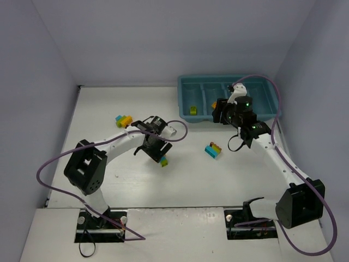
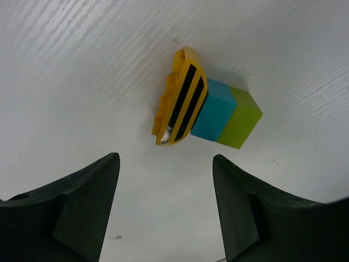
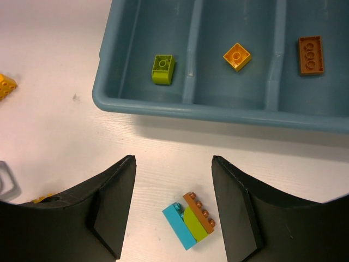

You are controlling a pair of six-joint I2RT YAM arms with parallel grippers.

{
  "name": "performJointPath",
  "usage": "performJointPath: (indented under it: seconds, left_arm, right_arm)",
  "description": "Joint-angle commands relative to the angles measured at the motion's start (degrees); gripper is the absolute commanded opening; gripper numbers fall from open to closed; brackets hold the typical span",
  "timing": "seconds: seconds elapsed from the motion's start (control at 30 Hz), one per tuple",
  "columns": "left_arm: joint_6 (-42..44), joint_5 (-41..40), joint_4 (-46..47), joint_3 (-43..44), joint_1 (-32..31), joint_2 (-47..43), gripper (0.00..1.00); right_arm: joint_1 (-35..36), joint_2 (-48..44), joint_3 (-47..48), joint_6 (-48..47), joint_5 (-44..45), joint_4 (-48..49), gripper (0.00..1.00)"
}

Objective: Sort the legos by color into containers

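White table (image 1: 180, 185) sits inside pale walls, and the blue tray (image 1: 262, 81) rests at its far right side. Far to the left of the tray lies a small clump (image 1: 124, 120) of yellow, green and blue legos.

Closer to the tray, but left of it and nearer the arms, the left pincer (image 1: 157, 153) points down at the table. Its two black fingers (image 2: 82, 207) are spread apart and pinch nothing. A striped clump (image 2: 204, 106) of yellow, blue and green lies flat on the table just past the fingertips.

In front of the tray, a third clump (image 1: 213, 149) of blue, green and orange rests on the table. The right pincer (image 1: 221, 113) hangs by the near wall of the tray. It is spread wide with nothing in it. Its own camera shows the third clump between the fingers, down on the table.

Inside the tray, the left slot holds a green brick (image 3: 163, 69). The next slot holds an orange brick (image 3: 237, 56). The slot after that holds an orange-brown brick (image 3: 311, 54).
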Motion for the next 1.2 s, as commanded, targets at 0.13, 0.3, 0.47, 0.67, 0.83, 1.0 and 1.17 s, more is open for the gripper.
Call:
performJointPath:
  seconds: [0.13, 0.3, 0.47, 0.67, 0.83, 1.0, 1.17]
  left_arm:
    - [9.63, 1.61, 4.15, 3.26, 0.52, 4.28, 0.63]
    - [11.12, 2.49, 6.70, 3.61, 0.61, 6.30, 0.58]
    - [11.30, 3.36, 8.36, 3.26, 0.52, 7.54, 0.51]
    - [8.23, 3.89, 11.53, 1.07, 0.52, 7.10, 0.32]
    - [4.98, 3.45, 14.77, -0.51, 0.52, 4.73, 0.13]
    - [0.15, 2.22, 17.41, -1.05, 0.61, -2.12, 0.00]
    - [-7.92, 3.10, 23.65, -3.76, 0.69, -11.87, 0.00]
  right_arm:
    - [-0.08, -3.07, 0.26, -0.09, -1.73, 1.38, 0.55]
    - [0.00, -3.87, 0.17, -0.44, -2.52, 0.41, 0.55]
    - [0.00, -4.83, -0.45, -0.26, -3.57, -0.20, 0.55]
    - [-0.08, -5.45, -1.24, 0.27, -5.76, -0.38, 0.55]
    - [0.79, -5.71, -2.47, 0.35, -10.16, -0.38, 0.48]
    - [4.40, -4.22, -3.87, 1.05, -18.58, 0.67, 0.47]
    - [6.33, -1.94, -3.27, 8.16, -22.82, 4.88, 0.53]
